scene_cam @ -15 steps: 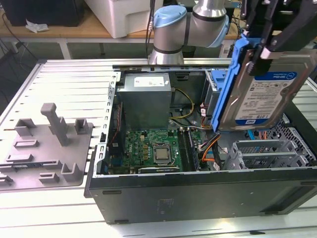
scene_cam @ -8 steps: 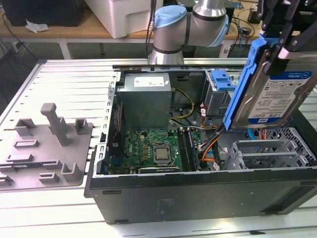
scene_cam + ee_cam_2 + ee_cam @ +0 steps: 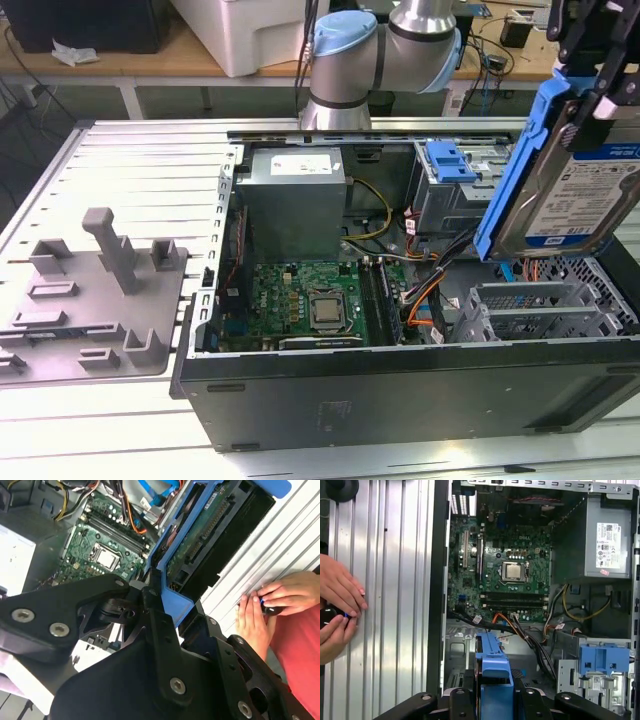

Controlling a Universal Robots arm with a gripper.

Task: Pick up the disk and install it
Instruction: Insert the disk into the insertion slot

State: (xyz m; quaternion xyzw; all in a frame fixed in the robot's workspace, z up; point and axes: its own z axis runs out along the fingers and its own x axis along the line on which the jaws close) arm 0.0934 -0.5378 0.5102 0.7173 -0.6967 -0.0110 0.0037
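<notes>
My gripper (image 3: 590, 112) is shut on the disk (image 3: 575, 195), a silver hard drive with a white-and-blue label in a bright blue carrier. It hangs tilted on edge above the open computer case (image 3: 400, 390), at the exterior view's right, over the empty grey drive cage (image 3: 540, 310). In the second wrist view the disk (image 3: 215, 535) shows its underside and connector edge, with the black fingers (image 3: 155, 605) clamped on the blue frame. In the first wrist view the carrier's blue edge (image 3: 493, 675) sits between the gripper's black links, above the case's drive bay.
Inside the case lie the motherboard (image 3: 310, 300), the grey power-supply box (image 3: 295, 200), loose cables and a smaller blue bracket (image 3: 450, 160) on a drive bay. A grey fixture (image 3: 90, 290) sits at the exterior view's left. A person's hands (image 3: 337, 605) rest on the ribbed table beside the case.
</notes>
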